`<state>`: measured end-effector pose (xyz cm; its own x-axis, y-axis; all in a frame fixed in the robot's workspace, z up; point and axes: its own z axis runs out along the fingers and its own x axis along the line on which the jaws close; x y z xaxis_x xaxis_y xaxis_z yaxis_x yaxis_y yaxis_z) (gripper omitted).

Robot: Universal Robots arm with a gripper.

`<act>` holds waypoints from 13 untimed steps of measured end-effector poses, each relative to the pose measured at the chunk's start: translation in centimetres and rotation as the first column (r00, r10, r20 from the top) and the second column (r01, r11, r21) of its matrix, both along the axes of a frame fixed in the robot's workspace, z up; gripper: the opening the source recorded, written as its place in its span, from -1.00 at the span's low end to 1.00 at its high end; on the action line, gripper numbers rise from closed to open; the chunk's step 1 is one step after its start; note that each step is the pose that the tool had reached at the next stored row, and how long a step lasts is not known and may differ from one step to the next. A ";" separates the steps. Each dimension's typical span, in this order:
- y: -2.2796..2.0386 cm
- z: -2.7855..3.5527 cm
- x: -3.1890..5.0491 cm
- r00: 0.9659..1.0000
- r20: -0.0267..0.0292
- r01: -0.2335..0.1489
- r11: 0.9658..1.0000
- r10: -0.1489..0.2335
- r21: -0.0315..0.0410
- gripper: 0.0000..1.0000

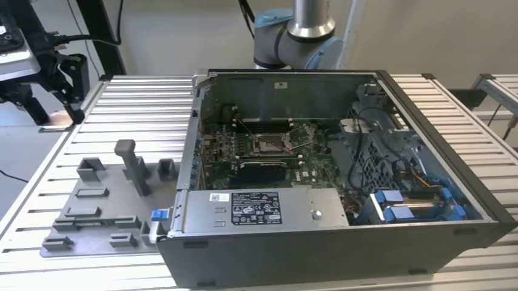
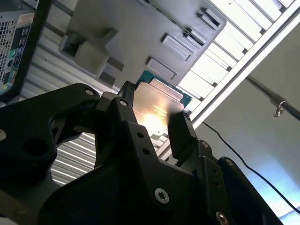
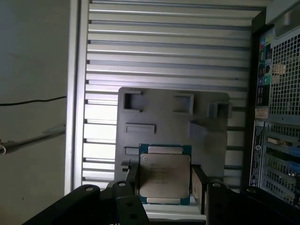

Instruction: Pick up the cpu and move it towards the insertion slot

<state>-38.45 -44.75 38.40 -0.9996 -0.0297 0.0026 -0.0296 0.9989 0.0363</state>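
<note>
In both wrist views the cpu [image 3: 164,176] [image 2: 157,105] is a thin square chip with a silvery top and a green rim. It sits clamped between the two black fingers of my gripper [image 3: 165,183] [image 2: 152,115], held in the air above the grey fixture tray [image 3: 168,117]. In the exterior view my gripper [image 1: 57,115] hangs at the far upper left, beyond the tray [image 1: 97,206]. The insertion slot [image 1: 271,142], a silver-framed socket on the green board, lies inside the open computer case, well off to the exterior view's right of the gripper.
The open computer case [image 1: 324,254] stands on the slatted metal table [image 1: 137,109], its walls rising around the board. Upright grey posts [image 1: 130,163] stick up from the tray. The arm's base [image 1: 295,36] is behind the case. Cables and blue parts [image 1: 404,209] fill the case's right side.
</note>
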 end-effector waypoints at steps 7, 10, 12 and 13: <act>0.00 0.02 0.81 1.000 0.000 0.000 1.000 0.000 0.000 -1.00; 0.00 0.02 1.14 1.000 0.000 0.000 1.000 0.000 0.000 -1.00; 0.00 0.03 1.36 1.000 0.000 0.000 1.000 0.000 0.000 -1.00; 0.00 0.03 1.48 1.000 0.000 0.000 1.000 0.000 0.000 -1.00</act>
